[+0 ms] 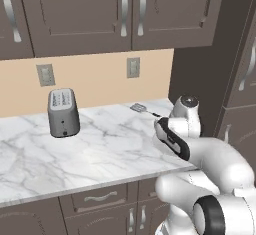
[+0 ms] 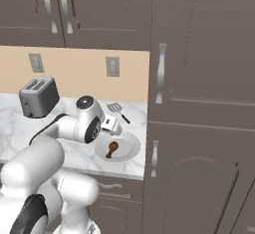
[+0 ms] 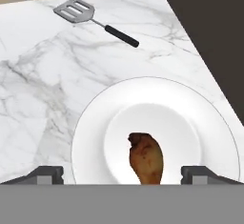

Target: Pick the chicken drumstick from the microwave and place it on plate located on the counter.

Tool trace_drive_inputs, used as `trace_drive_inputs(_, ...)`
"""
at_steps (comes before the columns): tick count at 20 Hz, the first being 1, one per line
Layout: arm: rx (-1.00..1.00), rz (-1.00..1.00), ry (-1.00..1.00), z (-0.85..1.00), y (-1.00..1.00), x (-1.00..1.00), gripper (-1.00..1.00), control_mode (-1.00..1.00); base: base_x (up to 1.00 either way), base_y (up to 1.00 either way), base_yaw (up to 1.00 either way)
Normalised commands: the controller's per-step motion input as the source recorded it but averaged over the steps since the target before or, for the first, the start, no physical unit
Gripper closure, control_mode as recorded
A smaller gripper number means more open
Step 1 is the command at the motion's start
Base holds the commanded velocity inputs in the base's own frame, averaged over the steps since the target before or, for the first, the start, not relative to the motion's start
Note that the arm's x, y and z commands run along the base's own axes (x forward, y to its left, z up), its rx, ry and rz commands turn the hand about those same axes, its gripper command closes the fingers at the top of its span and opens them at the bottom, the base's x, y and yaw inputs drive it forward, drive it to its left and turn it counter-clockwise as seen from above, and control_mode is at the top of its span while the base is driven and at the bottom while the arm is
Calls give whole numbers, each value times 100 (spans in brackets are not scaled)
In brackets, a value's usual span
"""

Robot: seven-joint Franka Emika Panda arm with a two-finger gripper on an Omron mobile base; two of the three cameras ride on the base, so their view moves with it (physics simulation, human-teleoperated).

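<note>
A brown chicken drumstick (image 3: 146, 158) lies in the well of the round pale plate (image 3: 90, 127), free of the fingers. The plate stands on the white marble counter (image 3: 38, 75) near its right end, beside the tall dark cabinet. My gripper (image 3: 123, 174) hangs just above the plate, open, with its two dark fingertips (image 3: 45, 173) spread wide on either side of the drumstick. From the right base view, the gripper (image 2: 112, 126) sits over the plate (image 2: 130, 146) and the drumstick (image 2: 112, 149). The microwave is out of view.
A metal spatula (image 3: 95, 20) with a black handle lies behind the plate near the wall. A silver toaster (image 1: 63, 112) stands further left on the counter (image 1: 100, 149). Tall dark cabinets (image 2: 199, 128) close off the right; upper cabinets hang overhead.
</note>
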Motion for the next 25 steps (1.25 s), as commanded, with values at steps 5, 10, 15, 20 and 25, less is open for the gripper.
trace_drive_inputs(5,0,0,0,100,38,-46,-100,-100,0,0,0)
trace_drive_inputs(10,0,3,-3,100,14,-98,-100,-100,0,0,0)
trace_drive_inputs(15,0,5,-4,94,18,-97,-100,-100,0,0,0)
trace_drive_inputs(20,0,7,-5,90,30,-49,-100,-100,0,0,0)
trace_drive_inputs(25,0,8,-4,51,4,-42,-100,-100,0,0,0)
